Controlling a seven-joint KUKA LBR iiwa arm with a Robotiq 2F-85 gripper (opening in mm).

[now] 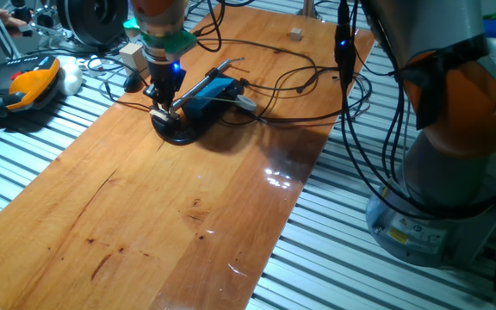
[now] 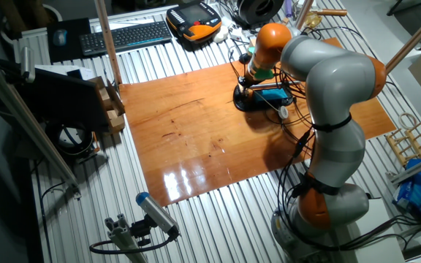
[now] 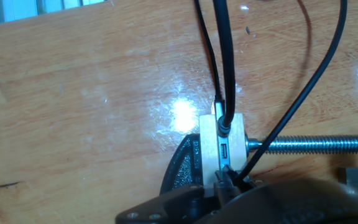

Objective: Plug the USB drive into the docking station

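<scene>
Gripper [image 1: 163, 107] position: my fingers point down at the near end of the docking station [image 1: 207, 93], which sits clamped in a vise with a black base [image 1: 176, 129] on the wooden board [image 1: 170, 224]. Finger opening: nearly closed. Any held item: cannot be determined. Hand view shows a pale block [image 3: 220, 144] with one port facing up and black cables [image 3: 224, 56] attached.

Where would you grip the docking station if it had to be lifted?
Likely across the docking station's long sides, coming from above: it is clamped by those sides, so the vise must be opened first. Cables leave its far end and the gripper hangs over its near end, so avoid both.
</scene>
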